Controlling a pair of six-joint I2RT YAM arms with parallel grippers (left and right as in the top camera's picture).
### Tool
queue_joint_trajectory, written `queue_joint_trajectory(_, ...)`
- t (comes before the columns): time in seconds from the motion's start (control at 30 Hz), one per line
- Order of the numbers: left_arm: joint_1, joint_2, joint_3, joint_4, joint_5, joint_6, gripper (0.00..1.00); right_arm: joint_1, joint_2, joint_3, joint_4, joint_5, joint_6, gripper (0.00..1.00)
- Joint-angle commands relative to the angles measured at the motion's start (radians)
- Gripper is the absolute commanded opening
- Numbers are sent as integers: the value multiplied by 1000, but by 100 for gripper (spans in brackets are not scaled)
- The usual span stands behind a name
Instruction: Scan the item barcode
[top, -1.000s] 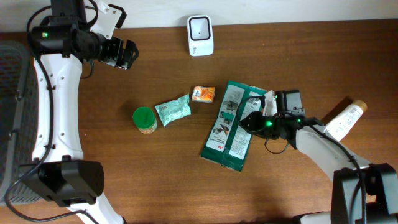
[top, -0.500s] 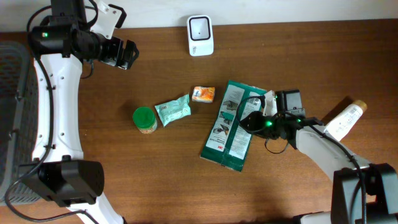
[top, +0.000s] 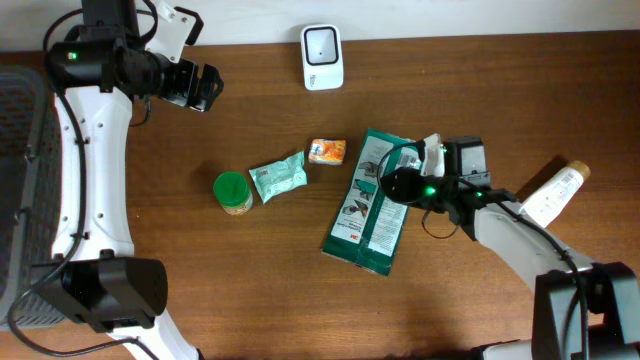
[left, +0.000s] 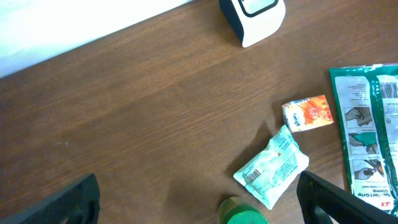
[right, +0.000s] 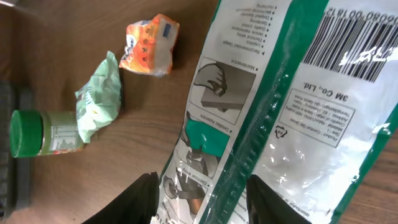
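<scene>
Right gripper (right: 202, 186) sits half-open over the green-and-white plastic glove packet (top: 365, 215), gripping nothing; left gripper (top: 205, 88) hangs wide open, empty, well away from that packet.

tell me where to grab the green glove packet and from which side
Probably the short upper-right end by the barcode, approached from the right, where the right tool hovers. The green glove packet lies flat on the table, so only an edge offers a pinch, and that end's film looks crinkled.
</scene>
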Motion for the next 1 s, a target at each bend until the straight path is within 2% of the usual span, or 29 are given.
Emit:
queue_joint_trajectory(0.0,2,2,1,-1,0,16,99,13,-11,-5,-37,107,93,44)
queue_joint_trajectory(0.53,2,2,1,-2,0,16,99,13,27,-5,-78,162,242,44)
queue_joint_trajectory(0.97,2,2,1,-2,0,16,99,34,33,-5,-85,182,263,44)
